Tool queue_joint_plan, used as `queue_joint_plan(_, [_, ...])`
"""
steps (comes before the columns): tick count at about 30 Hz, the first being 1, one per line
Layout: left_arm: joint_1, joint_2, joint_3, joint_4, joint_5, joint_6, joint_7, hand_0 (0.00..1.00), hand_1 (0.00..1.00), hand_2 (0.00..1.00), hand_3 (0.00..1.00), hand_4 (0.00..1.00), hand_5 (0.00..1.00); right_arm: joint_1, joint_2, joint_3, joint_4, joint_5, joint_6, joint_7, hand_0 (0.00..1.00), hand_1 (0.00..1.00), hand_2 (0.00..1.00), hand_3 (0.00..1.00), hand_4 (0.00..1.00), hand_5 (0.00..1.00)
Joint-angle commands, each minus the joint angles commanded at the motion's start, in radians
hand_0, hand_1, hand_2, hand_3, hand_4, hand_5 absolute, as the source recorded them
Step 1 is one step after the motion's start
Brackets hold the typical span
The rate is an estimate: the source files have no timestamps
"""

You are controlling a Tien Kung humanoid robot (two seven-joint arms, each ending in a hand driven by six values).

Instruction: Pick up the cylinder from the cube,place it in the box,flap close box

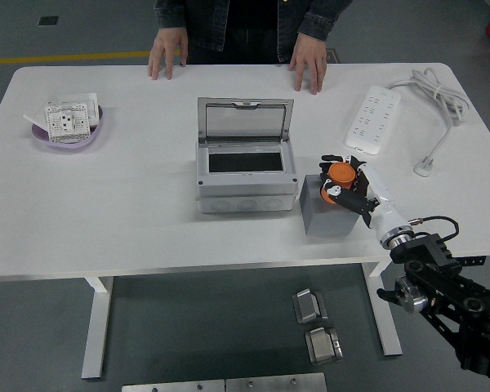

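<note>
Five fingers [350,196] wrap cylinder [339,173].

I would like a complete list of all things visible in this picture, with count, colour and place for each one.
cylinder: one, orange, above the cube, held in the right hand
cube: one, grey, right of the box
box: one, grey, table centre, lid open and upright
power strip: one, white, far right, its cable coiled beside it
bowl: one, purple, far left, holding white socket plates
table: one, white
metal blocks: two, grey, on the floor under the table
person's hands: two, resting flat on the far edge
right hand: one, black and white, closed around the cylinder
</note>
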Motion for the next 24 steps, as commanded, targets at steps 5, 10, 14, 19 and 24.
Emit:
queue_joint_plan(5, [0.0, 0.0, 0.001, 0.0, -0.001, 0.0, 0.0, 0.622, 0.627, 0.594, 0.684, 0.711, 0.266, 0.006, -0.004, -0.018, -0.003, 0.013, 0.006, -0.001, 0.712, 0.741, 0.671, 0.65, 0.518, 0.029])
queue_joint_plan(10, [0.0, -0.003, 0.0, 0.0, 0.0, 0.0, 0.0, 0.622, 0.626, 0.594, 0.684, 0.711, 0.265, 0.017, -0.011, -0.04, -0.007, 0.024, 0.013, -0.006, 0.717, 0.74, 0.675, 0.651, 0.542, 0.055])
queue_joint_plan(14, [0.003, -0.003, 0.0, 0.001, 0.0, 0.0, 0.001, 0.622, 0.626, 0.594, 0.684, 0.711, 0.265, 0.019, -0.013, -0.043, -0.008, 0.035, 0.02, -0.007, 0.717, 0.74, 0.675, 0.651, 0.542, 0.055])
queue_joint_plan(19, [0.014, 0.0, 0.016, 0.006, -0.017, 0.001, 0.002, 0.622, 0.626, 0.594, 0.685, 0.711, 0.265, 0.017, -0.014, -0.036, -0.007, 0.057, 0.031, -0.003, 0.706, 0.735, 0.637, 0.614, 0.305, 0.002])
queue_joint_plan(24, [0.032, 0.006, 0.035, 0.012, -0.041, 0.003, 0.003, 0.622, 0.626, 0.594, 0.685, 0.711, 0.266, 0.014, -0.014, -0.03, -0.005, 0.063, 0.033, -0.004, 0.678, 0.675, 0.579, 0.529, 0.03, 0.003])
